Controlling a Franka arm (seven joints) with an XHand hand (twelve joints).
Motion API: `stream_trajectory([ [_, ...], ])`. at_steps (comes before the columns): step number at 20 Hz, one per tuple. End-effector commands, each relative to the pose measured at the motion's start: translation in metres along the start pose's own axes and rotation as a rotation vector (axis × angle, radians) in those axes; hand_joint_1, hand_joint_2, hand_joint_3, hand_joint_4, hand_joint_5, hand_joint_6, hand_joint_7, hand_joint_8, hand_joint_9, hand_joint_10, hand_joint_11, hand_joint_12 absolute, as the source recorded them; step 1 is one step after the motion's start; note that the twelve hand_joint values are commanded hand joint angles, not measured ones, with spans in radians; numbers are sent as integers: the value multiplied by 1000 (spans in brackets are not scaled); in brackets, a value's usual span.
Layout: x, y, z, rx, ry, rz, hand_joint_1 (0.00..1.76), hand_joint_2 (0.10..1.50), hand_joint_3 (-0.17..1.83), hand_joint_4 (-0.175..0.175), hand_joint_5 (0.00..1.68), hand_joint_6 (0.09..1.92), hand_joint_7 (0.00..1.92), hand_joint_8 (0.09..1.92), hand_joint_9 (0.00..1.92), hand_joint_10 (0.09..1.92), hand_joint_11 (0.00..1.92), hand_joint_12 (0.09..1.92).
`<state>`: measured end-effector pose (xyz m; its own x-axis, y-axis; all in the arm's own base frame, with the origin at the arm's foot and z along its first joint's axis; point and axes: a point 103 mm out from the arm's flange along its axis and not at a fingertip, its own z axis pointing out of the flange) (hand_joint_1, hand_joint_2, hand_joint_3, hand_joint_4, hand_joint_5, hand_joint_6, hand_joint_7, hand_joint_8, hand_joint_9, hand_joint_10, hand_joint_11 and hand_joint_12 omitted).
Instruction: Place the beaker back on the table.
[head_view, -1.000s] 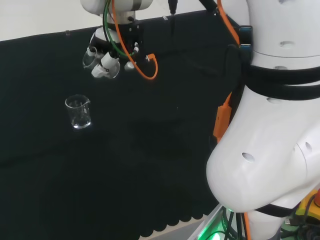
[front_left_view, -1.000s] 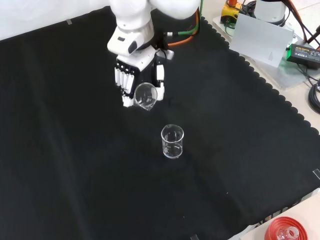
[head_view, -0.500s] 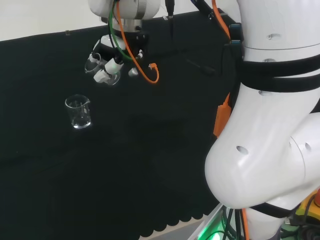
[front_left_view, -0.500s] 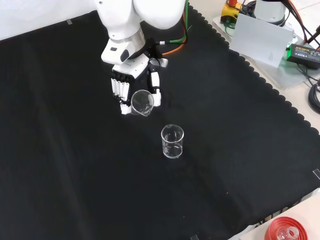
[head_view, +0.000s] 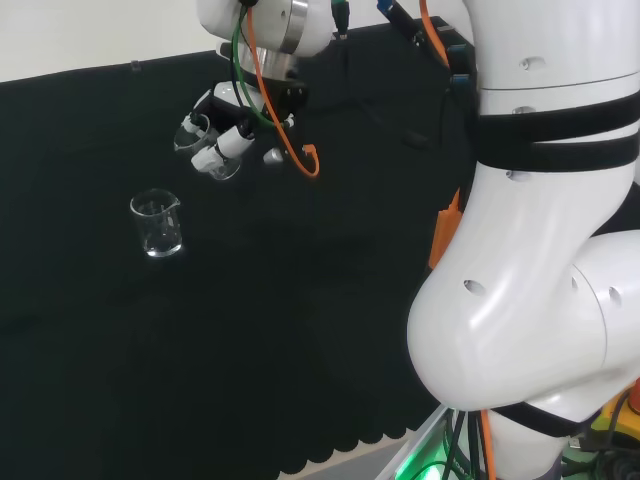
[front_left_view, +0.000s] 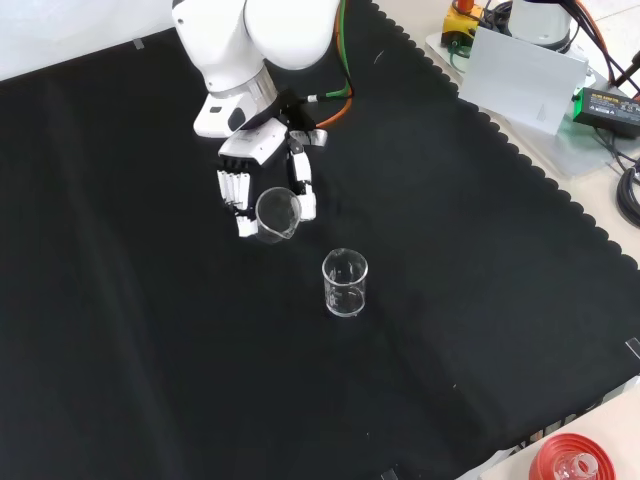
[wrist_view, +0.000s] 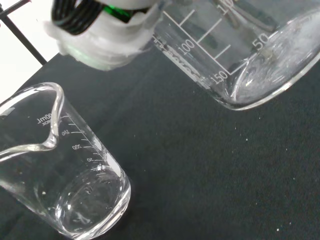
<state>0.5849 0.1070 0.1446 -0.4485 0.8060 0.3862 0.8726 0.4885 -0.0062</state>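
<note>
Your hand (front_left_view: 262, 178) grips a tilted beaker (front_left_view: 277, 213) above the cloth (front_left_view: 120, 330); the wrist view reveals its printed scale, beside the standing beaker (front_left_view: 345, 284).

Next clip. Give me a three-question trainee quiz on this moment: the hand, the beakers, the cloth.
1. True or false: the held beaker is tilted rather than upright.
2. What is the state of the hand? A) open above the cloth B) shut on a beaker C) pressing flat on the cloth
3. Fill in: the free beaker stands upright on the black ____.

Key: 1 true; its mouth faces the front view's camera, and it is off the cloth. 2 B; the fingers curl round the glass. 3 cloth; in the front view it stands lower right of the hand, apart from it.
</note>
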Motion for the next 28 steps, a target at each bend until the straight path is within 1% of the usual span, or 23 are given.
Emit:
stream_trajectory([
  [1, -8, -1, 14, -3, 49, 2, 1320, 1019, -175, -175, 1500, 87, 1562, 87, 1630, 116, 1100, 890],
  [5, -14, -2, 23, 0, 70, 11, 1320, 1019, -175, -175, 1500, 87, 1562, 87, 1630, 114, 1098, 890],
  [10, -20, -3, 32, -32, 122, 11, 1320, 1019, -175, -175, 1500, 87, 1563, 87, 1631, 111, 1098, 891],
  [16, -25, -2, 39, -47, 172, 23, 1320, 1019, -175, -175, 1501, 87, 1563, 87, 1631, 109, 1099, 891],
  [24, -29, -2, 52, -61, 182, 24, 1320, 1019, -175, -175, 1501, 87, 1562, 87, 1631, 105, 1099, 891],
  [28, -32, -1, 56, -50, 194, 28, 1320, 1019, -175, -175, 1501, 87, 1562, 87, 1628, 101, 1098, 891],
])
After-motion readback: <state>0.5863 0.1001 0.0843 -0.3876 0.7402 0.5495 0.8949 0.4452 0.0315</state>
